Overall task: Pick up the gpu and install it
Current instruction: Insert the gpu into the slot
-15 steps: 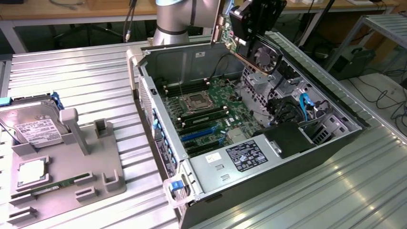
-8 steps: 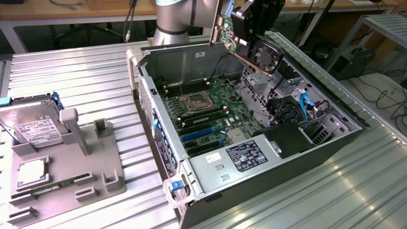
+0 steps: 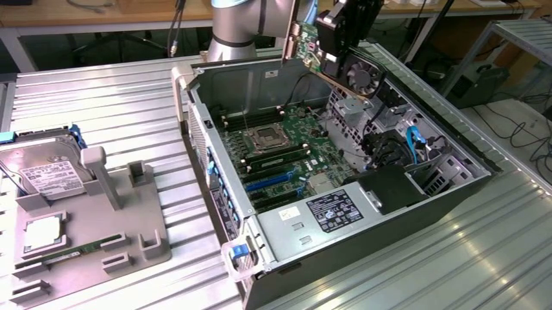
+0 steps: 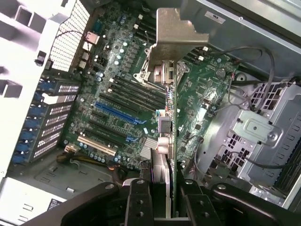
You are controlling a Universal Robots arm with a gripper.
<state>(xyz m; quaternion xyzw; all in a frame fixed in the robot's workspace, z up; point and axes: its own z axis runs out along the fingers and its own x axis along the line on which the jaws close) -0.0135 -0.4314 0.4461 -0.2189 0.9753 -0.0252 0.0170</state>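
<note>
ribbed metal table under open computer case, gripper clamped on gpu above the motherboard

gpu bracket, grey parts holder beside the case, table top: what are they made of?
gpu bracket: bare sheet metal, probably steel; dull silver, folded tab.
parts holder: likely plastic, maybe printed; matte grey, blocky slots.
table top: looks like aluminium profile; pale ribbed strips with soft glare.
</note>
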